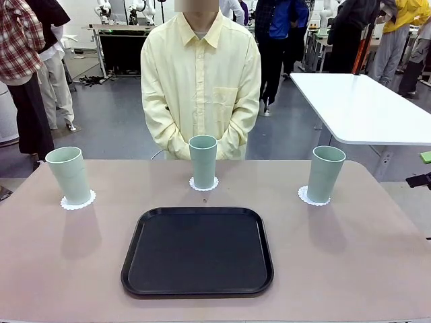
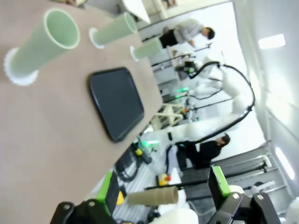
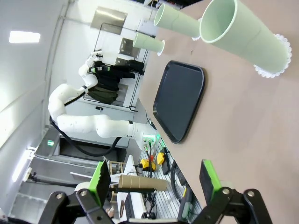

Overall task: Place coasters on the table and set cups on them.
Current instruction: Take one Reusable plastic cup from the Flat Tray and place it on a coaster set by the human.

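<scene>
Three mint-green cups stand upright on the beige table [image 1: 350, 262], each on a white scalloped coaster: left cup [image 1: 69, 175] on coaster [image 1: 78, 200], middle cup [image 1: 203, 161] on coaster [image 1: 203, 184], right cup [image 1: 325, 173] on coaster [image 1: 314, 196]. My left gripper [image 2: 165, 186] is open and empty, off the table's side, well short of the nearest cup [image 2: 44, 44]. My right gripper [image 3: 153, 179] is also open and empty, off the opposite side, with the nearest cup [image 3: 243, 35] and its coaster [image 3: 271, 70] far ahead.
A black rounded-square tray [image 1: 197, 251] lies bare at the table's front middle. A person in a pale yellow shirt [image 1: 201, 81] stands at the far edge behind the middle cup, hands held together. A white table [image 1: 363, 108] stands at the back right.
</scene>
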Controlling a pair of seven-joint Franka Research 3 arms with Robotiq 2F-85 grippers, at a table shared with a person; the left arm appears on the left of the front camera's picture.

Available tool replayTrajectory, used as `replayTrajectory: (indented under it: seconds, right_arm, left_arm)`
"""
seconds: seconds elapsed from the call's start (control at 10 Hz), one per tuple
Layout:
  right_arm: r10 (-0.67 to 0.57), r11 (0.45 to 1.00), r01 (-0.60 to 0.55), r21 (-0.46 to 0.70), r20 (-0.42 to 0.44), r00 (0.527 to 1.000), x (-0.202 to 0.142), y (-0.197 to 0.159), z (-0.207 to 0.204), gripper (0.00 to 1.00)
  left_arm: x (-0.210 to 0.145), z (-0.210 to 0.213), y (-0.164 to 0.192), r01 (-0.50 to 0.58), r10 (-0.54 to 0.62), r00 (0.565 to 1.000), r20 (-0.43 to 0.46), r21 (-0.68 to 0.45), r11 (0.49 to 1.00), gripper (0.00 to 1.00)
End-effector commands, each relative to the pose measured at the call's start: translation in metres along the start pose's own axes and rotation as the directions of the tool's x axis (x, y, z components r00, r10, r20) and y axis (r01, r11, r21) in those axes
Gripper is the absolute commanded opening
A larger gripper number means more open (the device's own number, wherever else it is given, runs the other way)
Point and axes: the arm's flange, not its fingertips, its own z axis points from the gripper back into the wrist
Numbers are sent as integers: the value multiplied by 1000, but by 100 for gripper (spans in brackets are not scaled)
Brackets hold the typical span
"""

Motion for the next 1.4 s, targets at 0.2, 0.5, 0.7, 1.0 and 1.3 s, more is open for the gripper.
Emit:
replayTrajectory:
  seconds: [0.2,0.5,0.7,1.0,1.3]
  right_arm:
    - [-4,1000,4,1,-2,1000,0,2,-1,100]
    - [-4,1000,4,1,-2,1000,0,2,-1,100]
    - [-4,1000,4,1,-2,1000,0,2,-1,100]
    - [-4,1000,4,1,-2,1000,0,2,-1,100]
    - [-4,1000,4,1,-2,1000,0,2,-1,100]
  left_arm:
    - [12,56,25,-5,5,1000,9,-30,1000,100]
    - [10,59,28,-2,1,999,39,17,1000,100]
    - [5,45,31,-35,36,999,14,-7,999,100]
    - [5,45,31,-35,36,999,14,-7,999,100]
    - [5,45,31,-35,36,999,14,-7,999,100]
